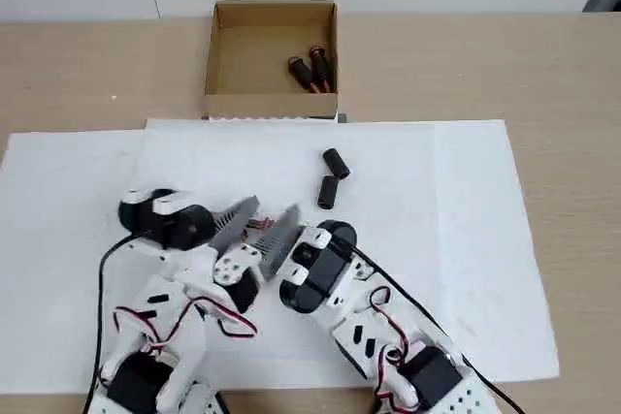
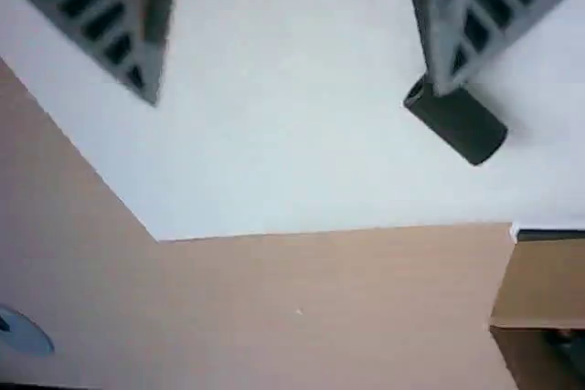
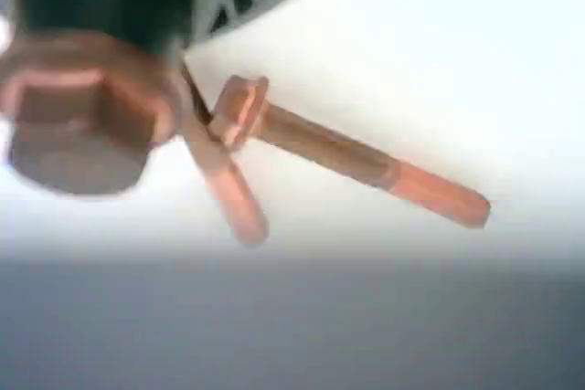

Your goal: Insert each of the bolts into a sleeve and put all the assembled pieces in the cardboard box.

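Two black sleeves [image 1: 335, 162] [image 1: 328, 192] lie almost end to end on the white paper [image 1: 437, 239]. One sleeve [image 2: 457, 122] shows just past a fingertip of my left gripper [image 2: 292, 52], which stands open and holds nothing. In the high view the left gripper [image 1: 240, 219] and right gripper [image 1: 283, 238] meet over loose copper bolts [image 1: 258, 225]. My right gripper [image 3: 137, 34] is shut on a bolt [image 3: 82, 121], its hex head close to the camera. Two more bolts [image 3: 352, 157] [image 3: 228, 194] lie crossed on the paper. The cardboard box [image 1: 221, 55] holds two assembled pieces [image 1: 312, 70].
The paper covers most of the table, and bare wood [image 1: 543, 75] shows around it. The box stands just beyond the paper's far edge, and a corner of the box [image 2: 539, 294] shows in the left wrist view. Both arms' red and black cables [image 1: 378, 302] trail near the front edge.
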### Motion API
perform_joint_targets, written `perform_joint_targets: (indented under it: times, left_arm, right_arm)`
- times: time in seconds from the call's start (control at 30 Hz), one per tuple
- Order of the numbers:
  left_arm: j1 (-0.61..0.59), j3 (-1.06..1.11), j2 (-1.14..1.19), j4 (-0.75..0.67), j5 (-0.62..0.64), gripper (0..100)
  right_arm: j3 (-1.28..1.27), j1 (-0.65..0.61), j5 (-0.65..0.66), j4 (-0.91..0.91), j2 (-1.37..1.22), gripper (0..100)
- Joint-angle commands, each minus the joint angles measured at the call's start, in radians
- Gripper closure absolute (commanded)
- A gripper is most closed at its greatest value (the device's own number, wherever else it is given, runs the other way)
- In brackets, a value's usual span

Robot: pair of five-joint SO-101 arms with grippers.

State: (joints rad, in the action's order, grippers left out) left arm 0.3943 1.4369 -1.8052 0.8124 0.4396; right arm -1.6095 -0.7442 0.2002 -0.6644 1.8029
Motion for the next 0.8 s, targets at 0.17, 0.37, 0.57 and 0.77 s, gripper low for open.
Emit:
perform_joint_targets:
  times: [0.17,0.37,0.57,0.77]
  left_arm:
    - [-0.199,-0.027,-0.008,0.003,-0.216,100]
    - [-0.315,0.124,-0.008,0.0,-0.353,99]
    - [-0.338,0.217,-0.008,0.002,-0.382,99]
    - [-0.338,0.237,-0.008,0.003,-0.385,99]
  right_arm:
    - [0.025,0.114,-0.123,0.021,0.004,99.6]
    - [0.061,0.182,-0.227,-0.085,0.002,99.6]
    - [0.279,0.228,-0.255,-0.271,-0.093,99.6]
    - [0.539,0.251,-0.259,-0.291,-0.447,99.6]
